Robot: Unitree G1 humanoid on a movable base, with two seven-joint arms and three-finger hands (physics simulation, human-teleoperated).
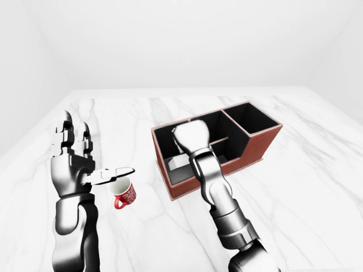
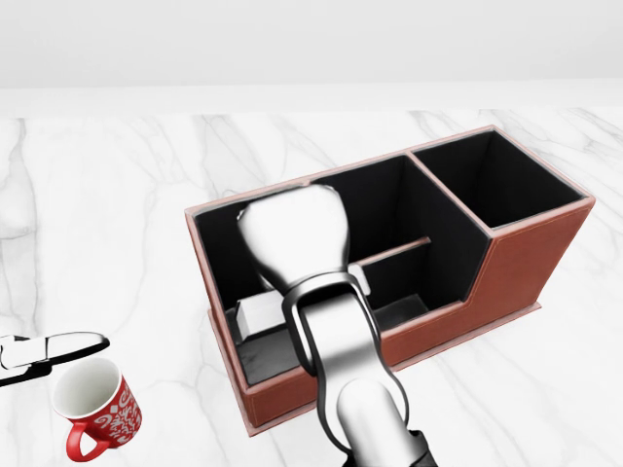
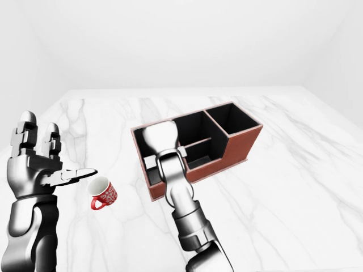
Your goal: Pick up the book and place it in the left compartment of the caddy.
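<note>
The book [image 2: 255,313] is seen as a white block held up over the left compartment of the caddy [image 2: 516,263], centre-left of the head view, mostly covered by the right hand [image 2: 292,233]. The right hand is above that compartment, still holding the book; its fingers are hidden. The caddy is set on the marble table [image 2: 117,195], with a thin divider running across the compartment. The left hand [image 1: 74,161] is held up at left of the left-eye view, fingers spread, empty. A red mug [image 2: 95,405] is placed at lower left, apart from the caddy.
</note>
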